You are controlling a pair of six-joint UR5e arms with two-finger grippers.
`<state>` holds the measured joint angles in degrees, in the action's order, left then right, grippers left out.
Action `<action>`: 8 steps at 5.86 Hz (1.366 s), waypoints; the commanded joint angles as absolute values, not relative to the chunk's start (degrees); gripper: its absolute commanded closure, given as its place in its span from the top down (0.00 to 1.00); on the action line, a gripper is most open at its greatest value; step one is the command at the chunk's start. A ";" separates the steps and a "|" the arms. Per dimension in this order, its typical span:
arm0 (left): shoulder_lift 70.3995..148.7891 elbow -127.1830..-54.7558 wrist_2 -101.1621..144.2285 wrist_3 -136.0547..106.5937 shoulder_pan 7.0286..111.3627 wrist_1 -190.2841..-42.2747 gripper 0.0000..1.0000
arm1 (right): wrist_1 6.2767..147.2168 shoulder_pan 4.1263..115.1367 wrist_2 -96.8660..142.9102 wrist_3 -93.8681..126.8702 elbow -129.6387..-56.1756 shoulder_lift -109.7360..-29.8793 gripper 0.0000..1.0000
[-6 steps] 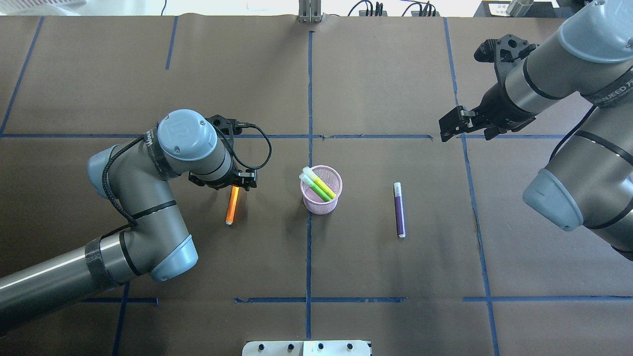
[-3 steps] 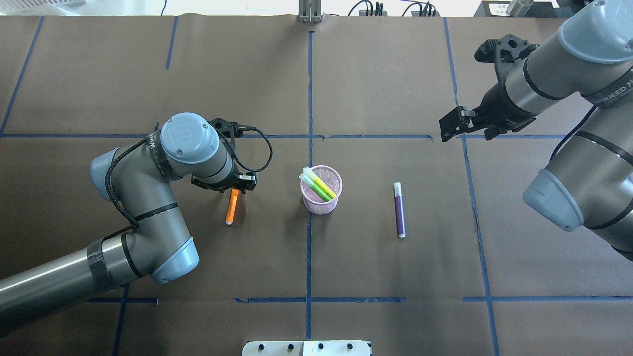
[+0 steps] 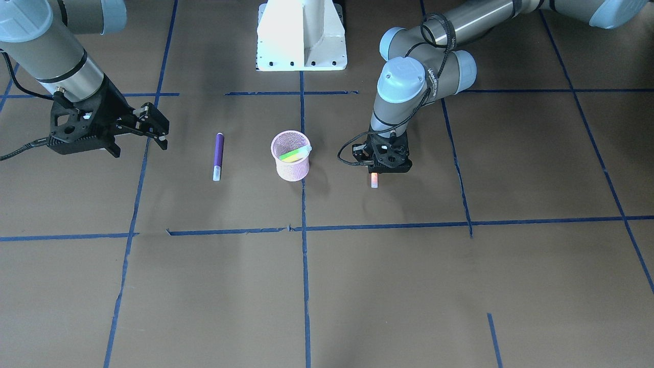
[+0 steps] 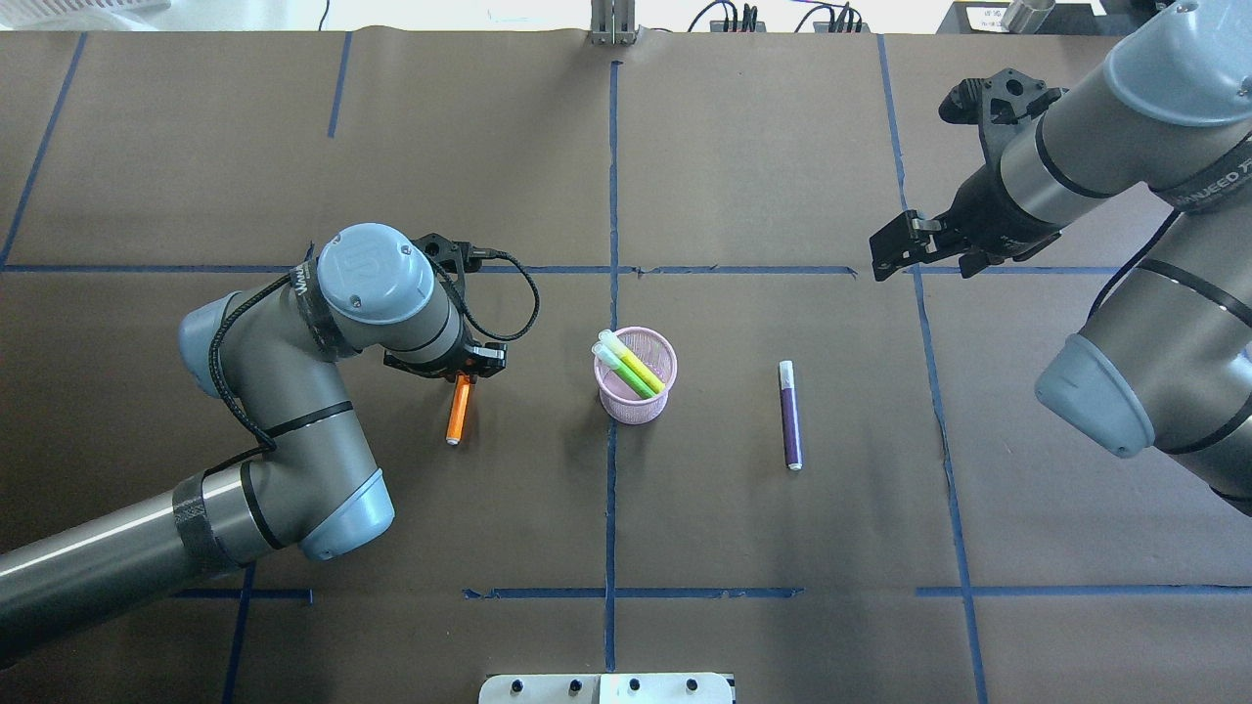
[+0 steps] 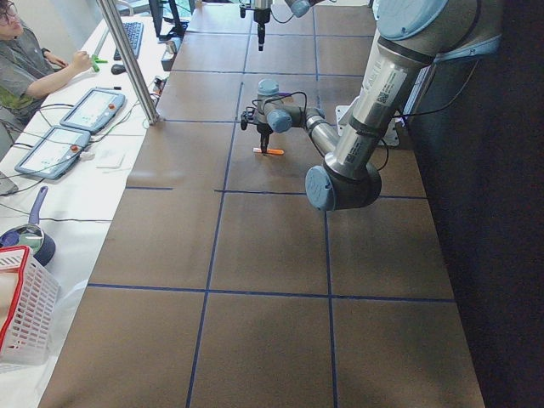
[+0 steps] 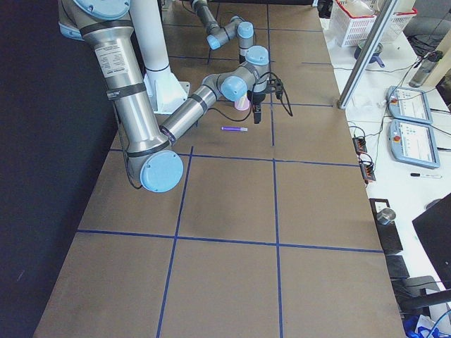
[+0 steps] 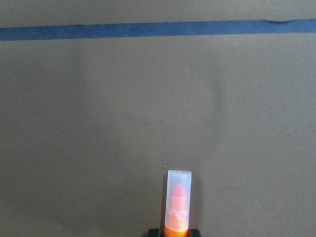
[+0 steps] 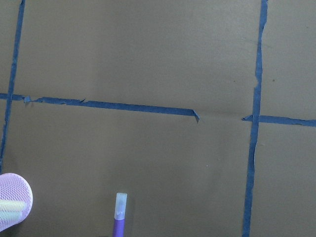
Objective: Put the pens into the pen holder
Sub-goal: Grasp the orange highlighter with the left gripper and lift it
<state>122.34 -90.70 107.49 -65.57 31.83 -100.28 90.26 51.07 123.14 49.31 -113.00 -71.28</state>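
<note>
L jaws are sitting lower over the far end of the orange pen point(image 4: 456, 416) vs a sec ago, hiding more of it. The pen itself isn't shifting and is lying flat on the bench point(image 4: 685, 538), left of the pen holder point(image 4: 631, 407). Can't tell if the L jaws are pinching yet, as the wrist cam is showing only the cap poking out. Pickup is prob. just starting. The holder is already carrying two green/yellow pens point(image 4: 636, 370). The purple pen point(image 4: 790, 416) is lying to its right, well apart. R jaws are hanging spread, far right, idle. Nothing is blocking the route, tho the leaning pens are crowding the holder's mouth.
</note>
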 commanded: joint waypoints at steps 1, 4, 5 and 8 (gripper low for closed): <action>122.34 -90.09 107.49 -65.48 31.64 -100.28 0.32 | 90.26 51.06 123.13 49.31 -112.94 -71.28 1.00; 124.01 -91.05 107.49 -65.92 31.82 -100.02 0.00 | 90.09 50.98 122.79 49.31 -112.76 -71.37 1.00; 124.01 -94.01 105.14 -65.57 32.25 -100.02 0.00 | 89.65 50.80 122.44 49.22 -112.68 -71.37 1.00; 127.15 -100.98 86.62 -65.74 29.90 -101.50 0.00 | 89.65 50.63 122.34 49.31 -112.68 -71.37 1.00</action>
